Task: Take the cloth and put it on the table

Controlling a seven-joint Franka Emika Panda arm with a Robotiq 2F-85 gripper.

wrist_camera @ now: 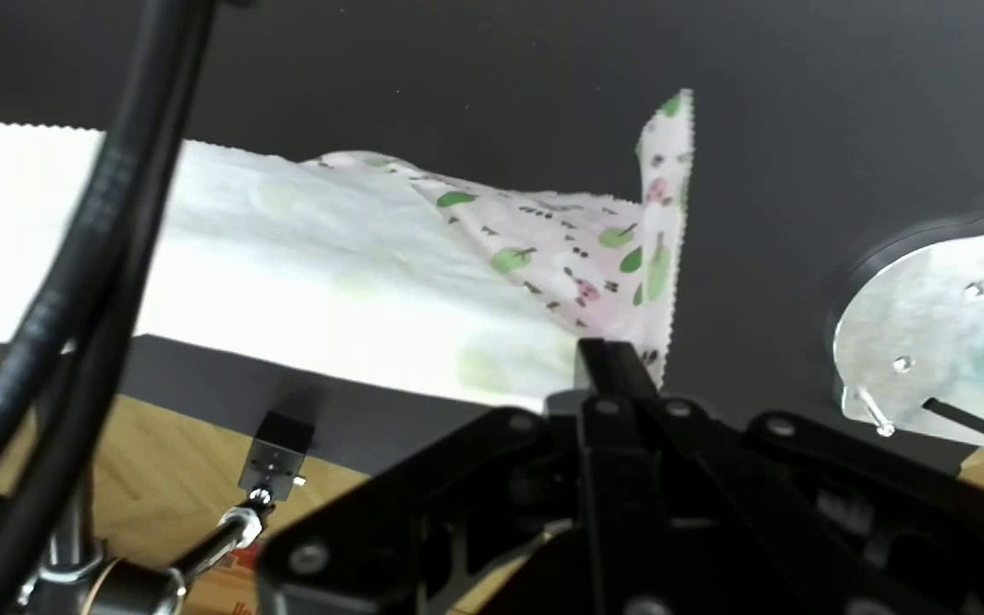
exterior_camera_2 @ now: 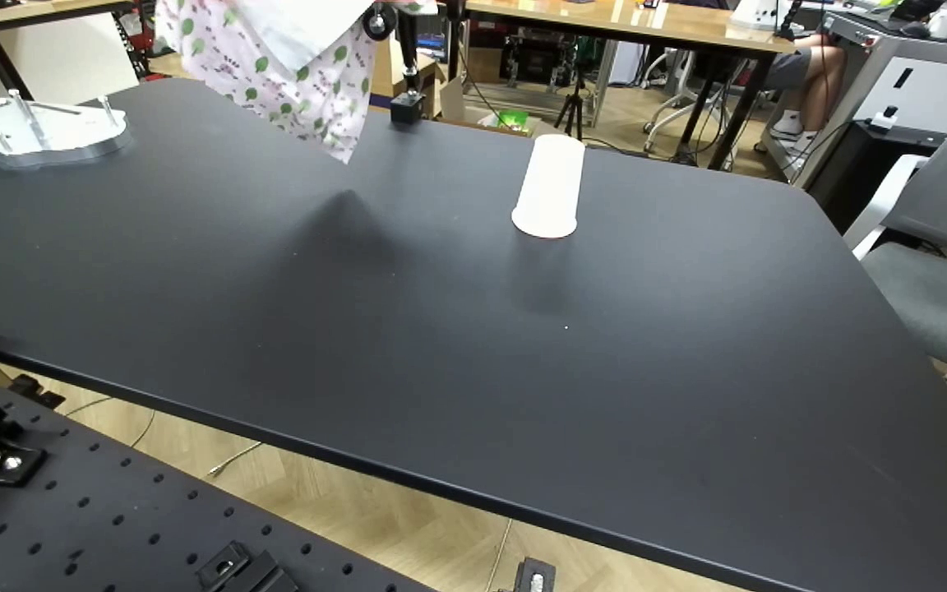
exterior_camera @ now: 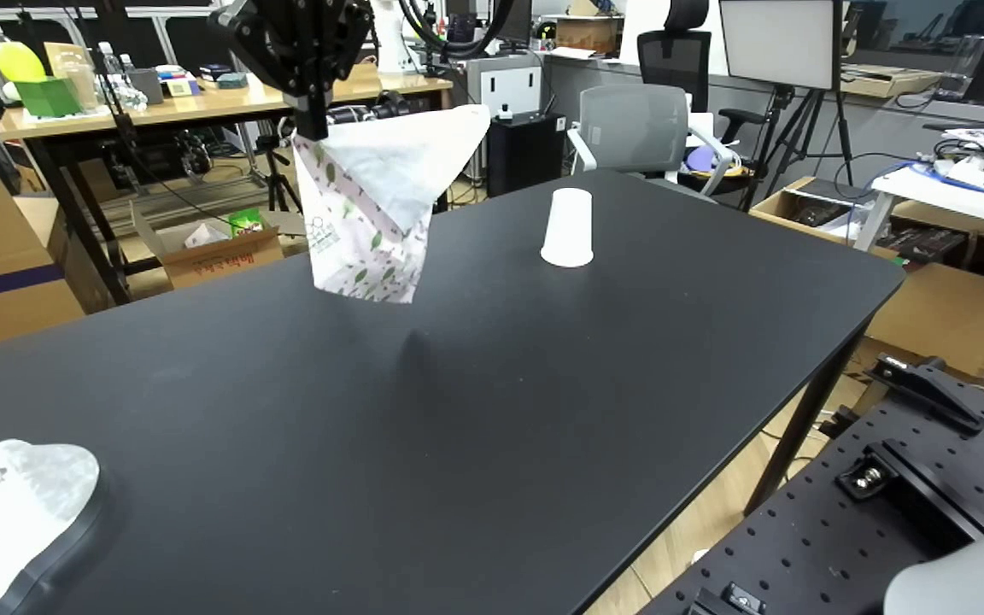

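Observation:
The cloth (exterior_camera: 364, 248) is white on one face and printed with green leaves and pink marks on the other. It hangs folded in the air over the far part of the black table (exterior_camera: 492, 427). My gripper (exterior_camera: 313, 128) is shut on its upper edge. In the wrist view the closed fingertips (wrist_camera: 617, 346) pinch the cloth (wrist_camera: 355, 265) near its right end, and a long white part spreads to the left. In an exterior view the cloth (exterior_camera_2: 276, 74) shows at the top, with its lowest corner above the table (exterior_camera_2: 523, 370) and a shadow below. The gripper is out of that view.
A white cup (exterior_camera: 568, 226) stands upside down on the table, also in an exterior view (exterior_camera_2: 549, 185). A clear plate with metal posts (exterior_camera: 39, 487) lies at one end of the table. A black mount with a rod (exterior_camera_2: 408, 107) sits at the far edge.

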